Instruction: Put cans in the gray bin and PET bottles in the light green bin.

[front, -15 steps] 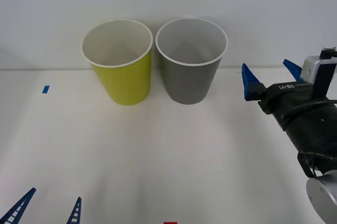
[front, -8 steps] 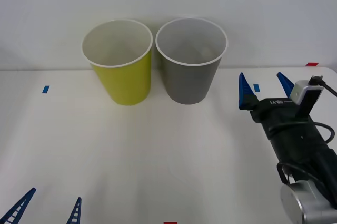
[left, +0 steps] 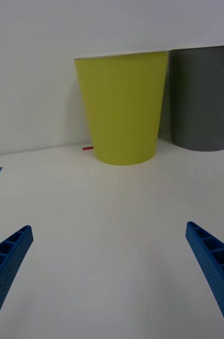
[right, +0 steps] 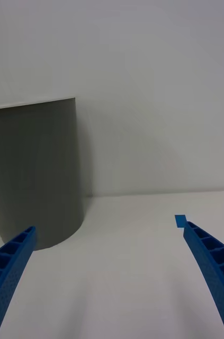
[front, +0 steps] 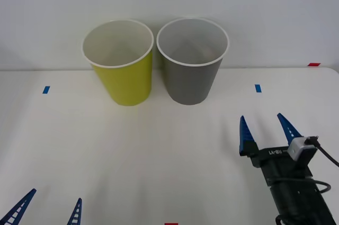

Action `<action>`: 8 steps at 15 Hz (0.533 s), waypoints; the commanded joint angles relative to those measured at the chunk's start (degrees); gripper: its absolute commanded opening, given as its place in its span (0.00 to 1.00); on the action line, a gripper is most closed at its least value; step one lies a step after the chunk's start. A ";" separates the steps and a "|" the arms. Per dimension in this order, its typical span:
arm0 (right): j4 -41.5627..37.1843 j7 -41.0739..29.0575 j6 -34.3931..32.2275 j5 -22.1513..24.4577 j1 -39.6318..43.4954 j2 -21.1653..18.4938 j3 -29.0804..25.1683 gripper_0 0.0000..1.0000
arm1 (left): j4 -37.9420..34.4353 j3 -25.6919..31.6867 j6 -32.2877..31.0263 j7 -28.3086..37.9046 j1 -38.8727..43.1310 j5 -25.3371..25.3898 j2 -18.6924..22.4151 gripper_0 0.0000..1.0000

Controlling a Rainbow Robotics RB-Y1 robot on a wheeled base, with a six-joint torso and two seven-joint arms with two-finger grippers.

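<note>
At near left table (front: 159,156) edge: left gripper (front: 47,209), blue fingers spread wide, holding nothing. Behind, against wall: light green bin (front: 121,61) upright, gray bin (front: 192,60) just beside it on right, rims almost touching. Faint reddish patch inside gray bin; can't tell if it is can. Near right: right gripper (front: 265,129) low over table, fingers wide apart, empty, pointing toward blue tape mark (front: 258,88).

Bright, even light; soft faint shadows on the table (front: 159,145); sharp focus.
</note>
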 commanded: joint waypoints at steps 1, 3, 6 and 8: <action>-0.09 0.72 -4.18 0.59 5.77 -1.04 0.48 0.95 | 0.00 0.00 0.00 0.00 0.00 0.00 0.00 1.00; -2.02 1.16 -4.62 0.67 9.63 -1.75 0.39 0.95 | 0.00 0.00 0.00 0.00 0.00 0.00 0.00 1.00; -4.57 1.95 -5.33 0.76 14.73 -2.01 0.21 0.95 | 0.00 0.00 0.00 0.00 0.00 0.00 0.00 1.00; -4.66 2.48 -6.47 0.85 16.75 -1.92 0.13 0.95 | 0.00 0.00 0.00 0.00 0.00 0.00 0.00 1.00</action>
